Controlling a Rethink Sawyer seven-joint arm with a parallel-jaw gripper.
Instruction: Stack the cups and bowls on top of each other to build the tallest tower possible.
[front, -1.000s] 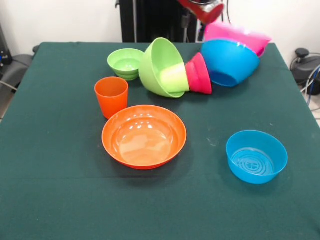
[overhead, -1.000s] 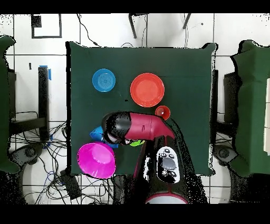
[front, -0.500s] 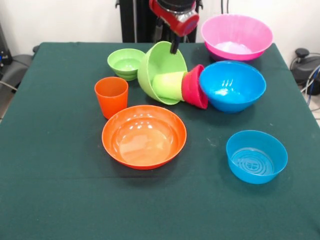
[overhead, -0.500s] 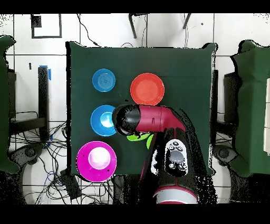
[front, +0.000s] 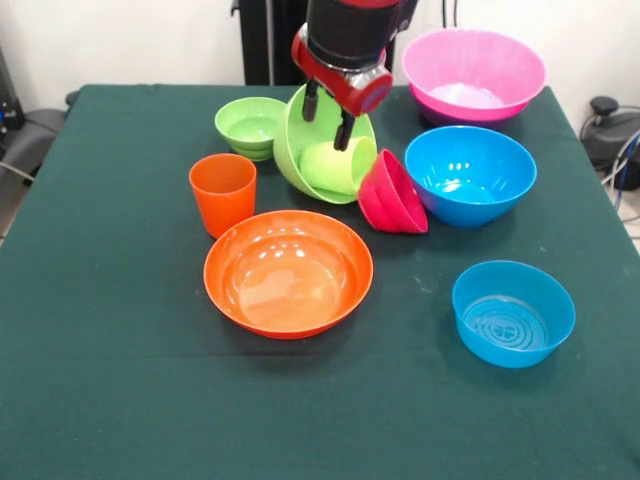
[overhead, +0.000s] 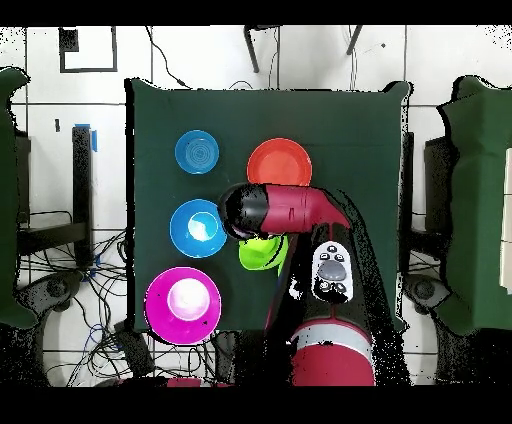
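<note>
Claw (front: 327, 115): open, two dark fingers spread apart, tips hanging at the tipped green bowl, one near its upper rim, the other by the lime cup; whether they touch cannot be told; nothing held.
Green bowl (front: 300, 150): lying on its side mid-table, mouth facing the blue bowl.
Lime cup (front: 335, 165): on its side inside the green bowl.
Red bowl (front: 392, 195): tipped on edge, just beside the lime cup and the big blue bowl (front: 468, 176).
Pink bowl (front: 473, 70): upright behind the big blue bowl.
Orange cup (front: 223, 193): upright, beside the wide orange bowl (front: 288, 272).
Small green bowl (front: 250, 126): upright, behind the orange cup.
Small blue bowl (front: 513, 313): upright, standing apart.
</note>
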